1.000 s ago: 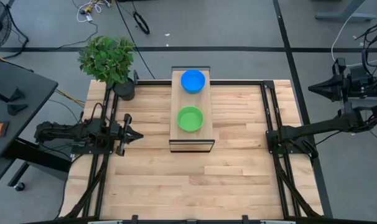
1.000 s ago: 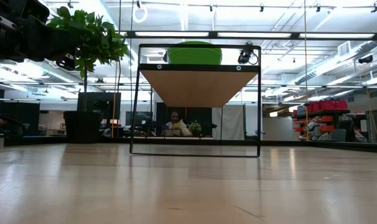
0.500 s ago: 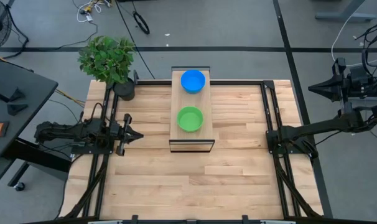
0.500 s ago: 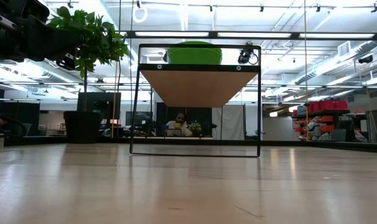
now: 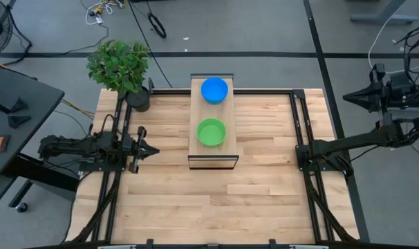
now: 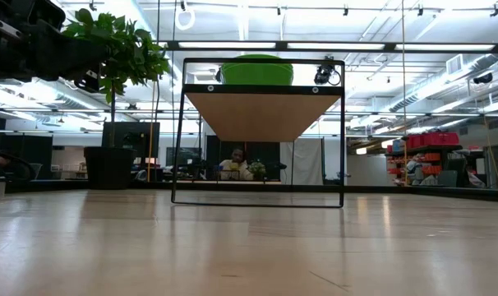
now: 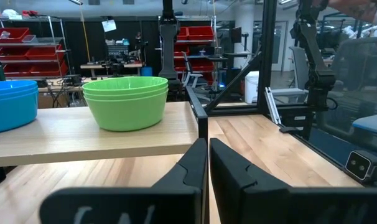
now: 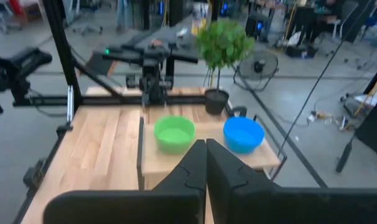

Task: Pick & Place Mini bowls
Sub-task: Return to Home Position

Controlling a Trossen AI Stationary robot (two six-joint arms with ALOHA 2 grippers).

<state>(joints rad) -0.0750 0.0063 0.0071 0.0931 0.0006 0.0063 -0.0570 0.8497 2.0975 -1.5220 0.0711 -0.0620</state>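
A stack of green mini bowls and a stack of blue mini bowls rest on their bases on a raised wooden shelf at the table's middle, far half. The left wrist view shows the green stack and the blue stack; the right wrist view shows the green and the blue. My left gripper is shut, raised at the table's left, pointing toward the shelf. My right gripper is shut at the table's right edge. Both hold nothing.
A potted leafy plant stands at the table's far left corner. The shelf stands on a thin black metal frame with open room beneath it. Black rails run along both sides of the table. A person sits far behind the table.
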